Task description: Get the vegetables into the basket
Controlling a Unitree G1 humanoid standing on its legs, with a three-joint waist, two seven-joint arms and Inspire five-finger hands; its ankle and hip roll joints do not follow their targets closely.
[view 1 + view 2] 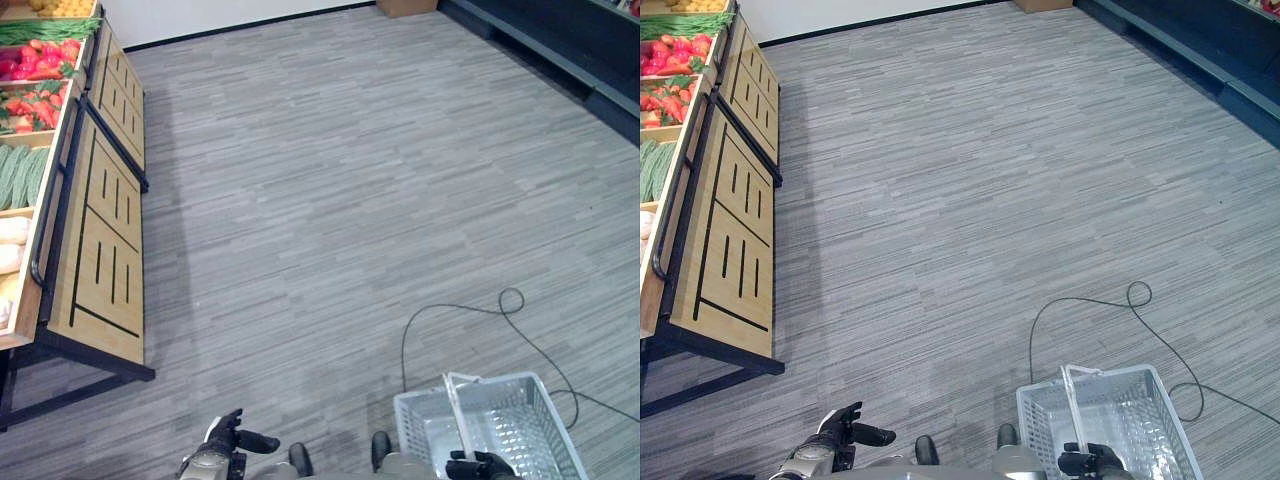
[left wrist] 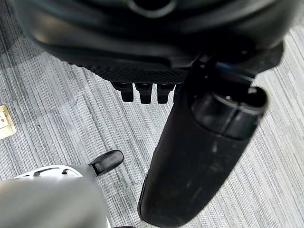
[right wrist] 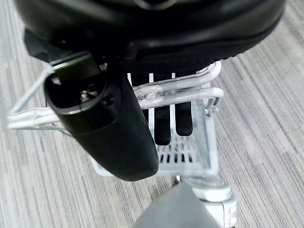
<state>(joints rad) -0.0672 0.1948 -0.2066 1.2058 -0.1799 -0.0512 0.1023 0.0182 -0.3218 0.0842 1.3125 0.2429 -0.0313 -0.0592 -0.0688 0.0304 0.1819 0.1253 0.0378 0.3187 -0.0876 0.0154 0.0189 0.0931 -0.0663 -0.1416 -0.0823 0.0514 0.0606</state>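
1. While the right hand hangs low at the robot's right side, its fingers are hooked under the white wire handle of the basket, thumb on the near side. That is a carrying grip: the handle rests in the curl of the hand, so the basket hangs below it.
2. Basket: pale mesh, nothing seen in it, mouth upward, close over the grey plank floor. Whether it touches the floor I cannot tell. Held mouth up like this, it stays ready for loading.
3. Left hand: low at the robot's left side, holding nothing. In its wrist view the fingers show as a short row bent down from the palm, thumb standing clear; I read it as loosely relaxed, free for picking.
4. Vegetables sit on a wooden stand along the left edge of the head views, well apart from both hands and the basket. Sorted by bin: red peppers further back, long green ones nearer, pale ones nearest.
5. Judgement: the task is barely begun. The robot must first close in on the stand, then pick with the free hand while the other carries.
6. Risk: the basket may swing on its thin handle while walking.
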